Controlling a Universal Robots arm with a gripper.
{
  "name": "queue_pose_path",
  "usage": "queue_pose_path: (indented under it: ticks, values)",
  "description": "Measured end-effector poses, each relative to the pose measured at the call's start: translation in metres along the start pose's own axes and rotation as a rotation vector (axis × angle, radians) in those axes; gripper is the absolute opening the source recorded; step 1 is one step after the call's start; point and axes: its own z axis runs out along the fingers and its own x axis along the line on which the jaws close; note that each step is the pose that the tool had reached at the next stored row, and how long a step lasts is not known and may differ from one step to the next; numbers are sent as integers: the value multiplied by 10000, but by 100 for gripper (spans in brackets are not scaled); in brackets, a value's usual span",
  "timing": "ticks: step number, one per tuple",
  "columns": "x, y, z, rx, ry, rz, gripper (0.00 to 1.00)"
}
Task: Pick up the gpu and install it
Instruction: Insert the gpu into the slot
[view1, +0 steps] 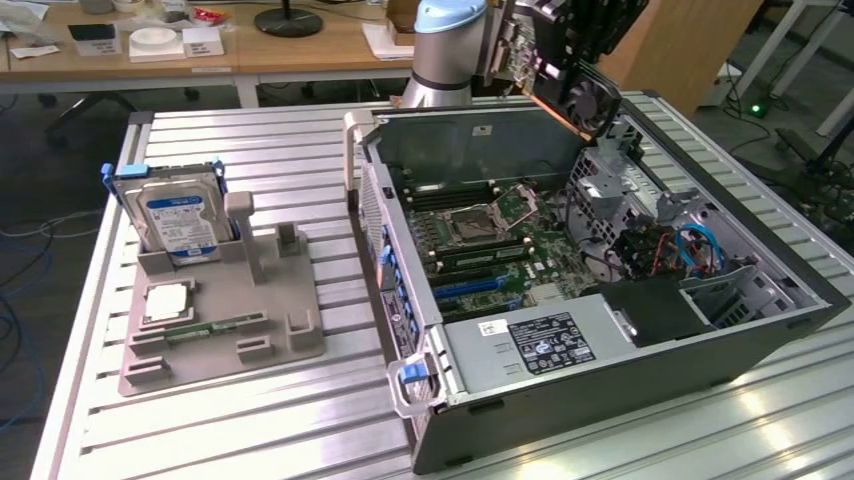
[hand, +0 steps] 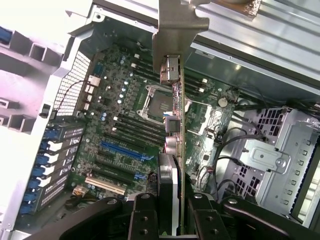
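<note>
A hard drive (view1: 176, 218) stands upright in a grey holder (view1: 274, 340) on the slatted table (view1: 267, 435). A chip (view1: 167, 300) and memory stick (view1: 214, 328) lie in the holder. On the exterior view's right, an open case (view1: 627, 390) shows its motherboard (view1: 487, 245).

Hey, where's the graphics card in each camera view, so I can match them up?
Exterior view: the gpu hangs above the far end of the open case, fan face showing.
Wrist view: the gpu is edge-on, clamped in the gripper, over the motherboard.
Shared landmark: the CPU socket.
</note>
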Motion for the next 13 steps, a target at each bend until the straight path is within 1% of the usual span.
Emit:
queue_pose_path:
  ticks: [13]
  values:
    - [1, -1, 0, -9, 27, -622, 28]
